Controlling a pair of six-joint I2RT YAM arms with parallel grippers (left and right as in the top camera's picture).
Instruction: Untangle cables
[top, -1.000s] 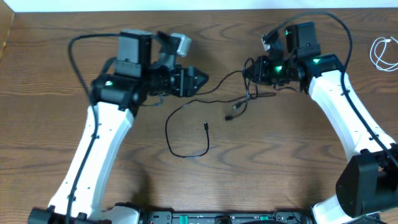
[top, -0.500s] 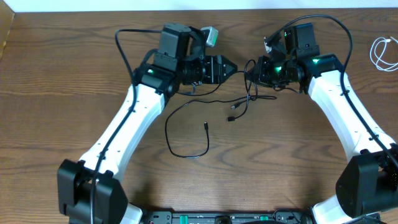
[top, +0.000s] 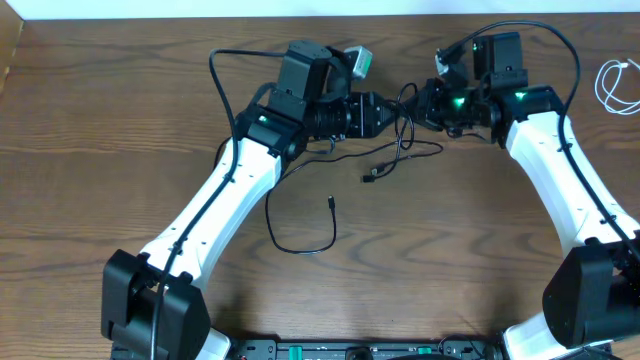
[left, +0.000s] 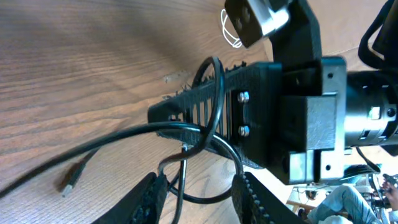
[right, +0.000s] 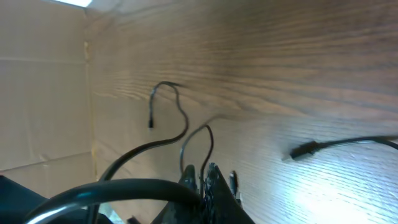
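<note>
a: where's the knot, which way's it run?
b: blk cable knot (top: 401, 140) sits btwn the two grippers, near the far edge of the table (top: 100, 150). long axis goes far-to-near. small loop up top by the fingertips, then strands drop toward the near side. one plug end (top: 368, 179) lies on the wood, pointing near-left.
a: rest of it?
b: blk loop (top: 268, 212) trails off near-left in an open u shape, flat on the wood. its plug (top: 331, 203) points toward the far edge. well apart from the right arm, just beside the left arm.
a: room to move?
b: some room on the far side, bare wood btwn the grippers & the edge. plenty of bare wood in the centre & near side. white cable (top: 612, 85) is coiled at the right edge, well apart from the knot.
a: grippers?
b: right gripper (top: 422, 103) is clenched on the knot. in the wrist view its fingers (right: 214, 180) are tight together w/ cable arching out of the tips. left gripper (top: 388, 113) is spread, tips just beside the right one. a strand passes btwn its fingers (left: 149, 196), not pinched.
a: look of it?
b: thin, blk, kinked, w/ several strands crossing over the right finger.
</note>
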